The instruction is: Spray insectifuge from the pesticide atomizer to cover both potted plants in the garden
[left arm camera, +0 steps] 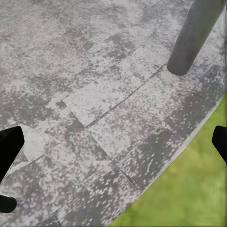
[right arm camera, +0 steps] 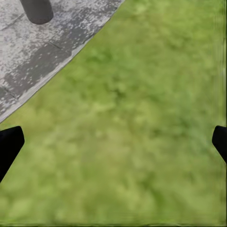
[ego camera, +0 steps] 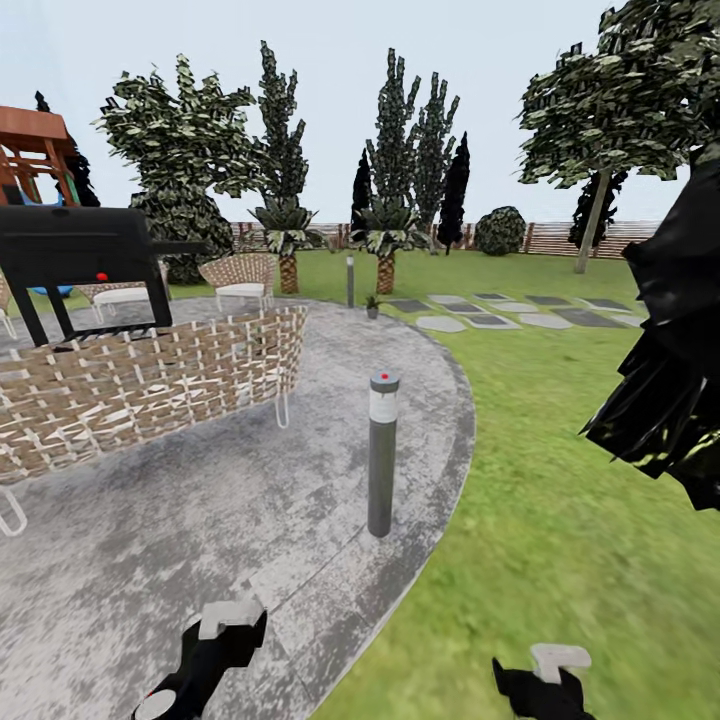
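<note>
Both pincers [ego camera: 225, 640] [ego camera: 545, 675] hang open, label-free.

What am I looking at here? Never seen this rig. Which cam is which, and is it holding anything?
It's a simulated wheeled robot with two arms, driven remotely by a person. The big picture is from its head camera, looking down over a round paved patio and the lawn. The left gripper and right gripper poke in at the bottom edge. The other two pictures come from cameras on each wrist, looking along the fingers: the left one sees paving and the base of a grey lamp post, the right one mostly grass. Both grippers are open and hold nothing. Wicker chairs stand on the patio; one small potted plant sits far off at its edge.
</note>
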